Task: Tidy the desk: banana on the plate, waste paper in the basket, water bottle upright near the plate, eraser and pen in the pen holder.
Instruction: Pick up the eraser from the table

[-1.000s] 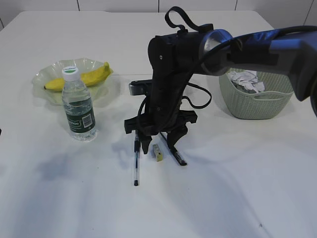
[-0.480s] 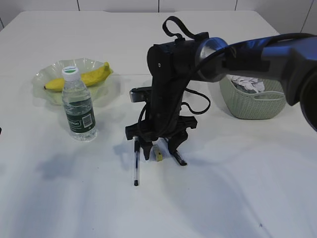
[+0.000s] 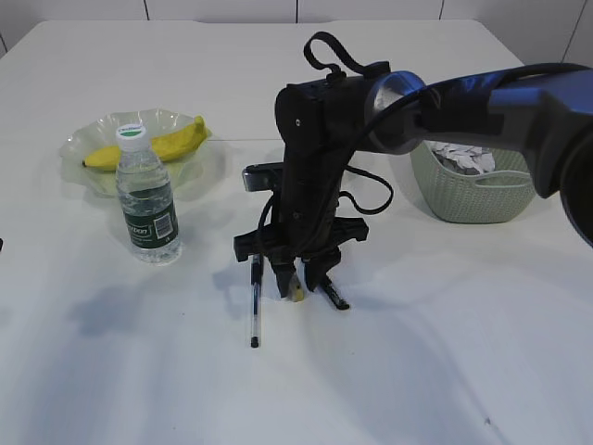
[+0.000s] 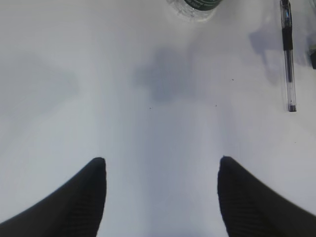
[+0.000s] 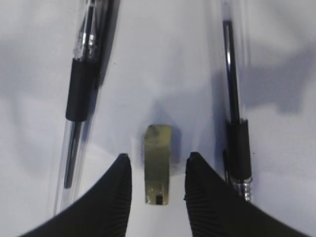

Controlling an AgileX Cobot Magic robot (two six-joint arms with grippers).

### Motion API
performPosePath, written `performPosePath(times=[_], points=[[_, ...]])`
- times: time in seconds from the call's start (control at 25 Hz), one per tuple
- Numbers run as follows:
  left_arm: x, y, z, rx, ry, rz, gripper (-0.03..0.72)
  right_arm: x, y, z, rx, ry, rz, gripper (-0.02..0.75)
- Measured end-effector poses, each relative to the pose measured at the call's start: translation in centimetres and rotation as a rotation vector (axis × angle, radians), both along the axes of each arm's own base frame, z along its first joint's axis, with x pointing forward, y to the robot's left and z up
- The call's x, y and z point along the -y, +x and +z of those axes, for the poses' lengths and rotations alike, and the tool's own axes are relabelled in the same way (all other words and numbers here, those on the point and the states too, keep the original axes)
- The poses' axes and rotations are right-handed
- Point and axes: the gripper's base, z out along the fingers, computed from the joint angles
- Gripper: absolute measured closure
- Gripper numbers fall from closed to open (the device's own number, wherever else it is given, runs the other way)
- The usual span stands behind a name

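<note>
My right gripper (image 3: 296, 278) points straight down at the table, open, its fingers on either side of a small yellowish eraser (image 3: 296, 294). In the right wrist view the eraser (image 5: 158, 163) lies between the fingertips (image 5: 158, 157) with small gaps on both sides. One clear pen (image 5: 81, 94) lies to its left and another (image 5: 234, 123) to its right; both show in the exterior view (image 3: 255, 311) (image 3: 334, 297). The banana (image 3: 171, 144) lies on the glass plate (image 3: 79, 148). The water bottle (image 3: 148, 199) stands upright near it. My left gripper (image 4: 160, 160) is open over bare table.
A pale green basket (image 3: 482, 195) at the right holds crumpled paper (image 3: 463, 153). A grey object (image 3: 258, 176) sits behind the right arm, mostly hidden. The left wrist view shows the bottle's base (image 4: 195, 7) and one pen (image 4: 288, 54) at its top edge.
My right gripper has come down toward the table and its fingers have narrowed around the eraser. The pens, bottle and banana have not moved.
</note>
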Motion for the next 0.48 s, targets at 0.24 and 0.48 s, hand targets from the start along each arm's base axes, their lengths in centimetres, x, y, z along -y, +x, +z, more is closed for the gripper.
performPosePath(times=[0.24, 0.48], points=[[0.00, 0.00, 0.00, 0.000, 0.000, 0.000, 0.193, -0.06, 0.10, 0.01, 0.011, 0.006, -0.001, 0.498], [0.00, 0.00, 0.00, 0.000, 0.000, 0.000, 0.193, -0.07, 0.13, 0.01, 0.014, 0.008, -0.004, 0.556]])
